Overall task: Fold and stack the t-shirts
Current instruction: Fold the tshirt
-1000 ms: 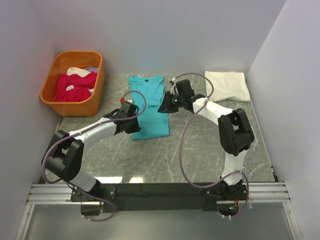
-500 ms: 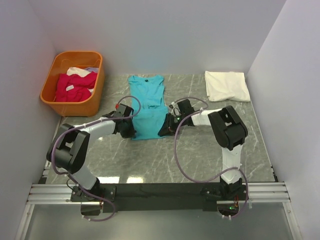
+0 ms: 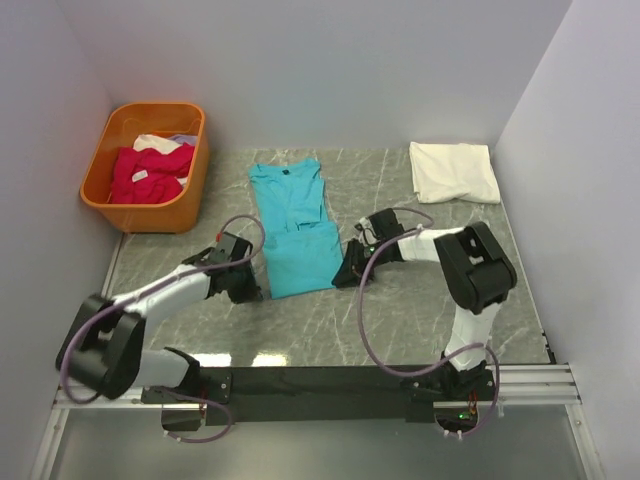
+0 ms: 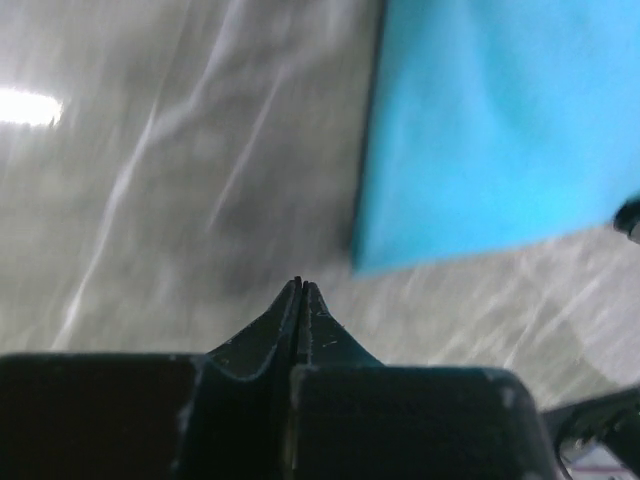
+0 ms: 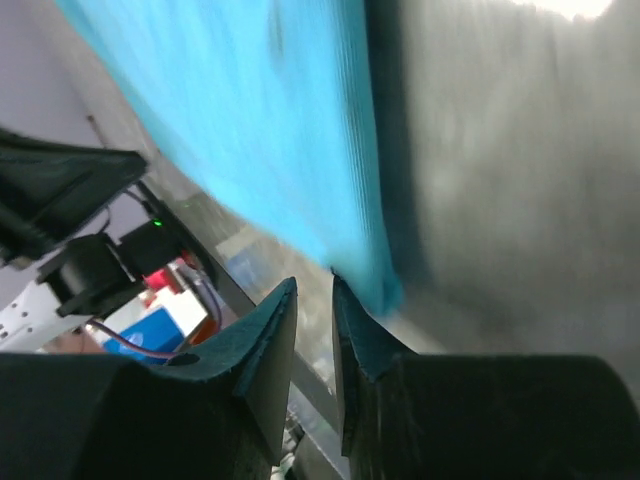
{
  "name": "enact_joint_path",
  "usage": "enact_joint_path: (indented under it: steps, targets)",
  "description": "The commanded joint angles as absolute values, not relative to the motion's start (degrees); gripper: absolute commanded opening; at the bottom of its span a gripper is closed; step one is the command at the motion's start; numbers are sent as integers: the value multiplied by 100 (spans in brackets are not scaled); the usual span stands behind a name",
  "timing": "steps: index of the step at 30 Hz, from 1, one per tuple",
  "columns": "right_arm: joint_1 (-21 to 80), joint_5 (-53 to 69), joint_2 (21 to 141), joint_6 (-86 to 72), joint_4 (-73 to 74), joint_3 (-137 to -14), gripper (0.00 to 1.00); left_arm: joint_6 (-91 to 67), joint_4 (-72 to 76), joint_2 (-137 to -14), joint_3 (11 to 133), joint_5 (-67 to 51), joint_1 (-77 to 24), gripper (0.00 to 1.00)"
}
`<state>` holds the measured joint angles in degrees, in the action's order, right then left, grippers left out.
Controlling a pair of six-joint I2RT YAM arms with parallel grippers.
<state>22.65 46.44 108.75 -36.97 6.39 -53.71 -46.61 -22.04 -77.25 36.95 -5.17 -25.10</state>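
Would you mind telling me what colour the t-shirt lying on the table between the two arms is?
The t-shirt is plain turquoise-teal, seen best in the top external view.

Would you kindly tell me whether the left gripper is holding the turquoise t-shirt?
No, the left gripper is shut on nothing, and the turquoise t-shirt lies on the table just beyond its tips.
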Motion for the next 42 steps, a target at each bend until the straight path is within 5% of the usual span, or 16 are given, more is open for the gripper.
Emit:
enact_joint_path:
  steps: [1, 7, 10, 20, 36, 42]
  targets:
    - [2276, 3947, 9822, -3332, 1493, -5124, 28, -4983, -3073, -6666, 3647, -169, -2601, 14]
    - [2461, 2428, 8370, -3068, 2319, -5255, 47, -5299, -3428, -6099, 3744, -18, -2794, 67]
    - [2618, 1444, 8035, -3024, 2627, -5414, 52, -5449, -3401, -6396, 3902, 263, -2997, 75]
    - [3084, 80, 8191, -3006, 2901, -5651, 53, -5678, -3015, -7795, 4746, 790, -3366, 59]
    - [3682, -61, 9578, -3103, 3032, -6521, 57, -5590, -3428, -9395, 5238, 1090, -3770, 56]
    - [3832, -96, 10071, -3164, 3146, -6741, 57, -5528, -3411, -9624, 5229, 985, -3814, 36]
